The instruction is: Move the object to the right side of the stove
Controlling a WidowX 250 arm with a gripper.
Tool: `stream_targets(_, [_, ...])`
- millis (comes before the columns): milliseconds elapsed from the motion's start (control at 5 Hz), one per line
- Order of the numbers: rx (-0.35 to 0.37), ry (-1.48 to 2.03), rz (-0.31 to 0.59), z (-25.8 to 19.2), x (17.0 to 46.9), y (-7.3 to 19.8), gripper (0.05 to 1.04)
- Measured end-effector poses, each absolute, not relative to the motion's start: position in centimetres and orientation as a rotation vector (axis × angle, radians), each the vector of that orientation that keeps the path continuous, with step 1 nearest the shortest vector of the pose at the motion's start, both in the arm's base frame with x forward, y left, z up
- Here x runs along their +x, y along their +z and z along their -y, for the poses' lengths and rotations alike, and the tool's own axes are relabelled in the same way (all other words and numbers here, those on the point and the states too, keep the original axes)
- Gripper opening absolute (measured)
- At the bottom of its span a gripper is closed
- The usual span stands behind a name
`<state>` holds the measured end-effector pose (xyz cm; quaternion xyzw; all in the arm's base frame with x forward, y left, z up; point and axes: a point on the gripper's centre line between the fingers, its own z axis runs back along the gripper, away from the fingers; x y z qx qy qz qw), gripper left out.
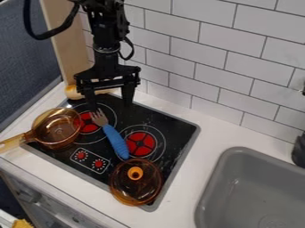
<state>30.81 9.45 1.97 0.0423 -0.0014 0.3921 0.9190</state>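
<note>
Amber lid (134, 189) occupies the near corner of the stove (170, 127); I have the pincer (109, 102) wide open and empty above the stove's far side, the presumed target, the fork (115, 140), slanting tines-farthest across the stove.

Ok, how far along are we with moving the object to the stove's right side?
Done: nothing I'd count, if the fork is the object; it lies slanted across the middle of the stove, between the two red burners.
In hand: nothing; the gripper hangs near the tines, fingers apart.
Left: probably the grasp, the carry right and the release.
</note>
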Motion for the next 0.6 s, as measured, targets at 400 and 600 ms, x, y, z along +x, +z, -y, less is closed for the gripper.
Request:
stream_targets(400, [0.068, 0.845, 0.004, -12.3, 30.8, 1.2, 1.001])
stream_targets(600, [0.066, 0.794, 0.048, -15.3, 30.5, 1.4, 1.001])
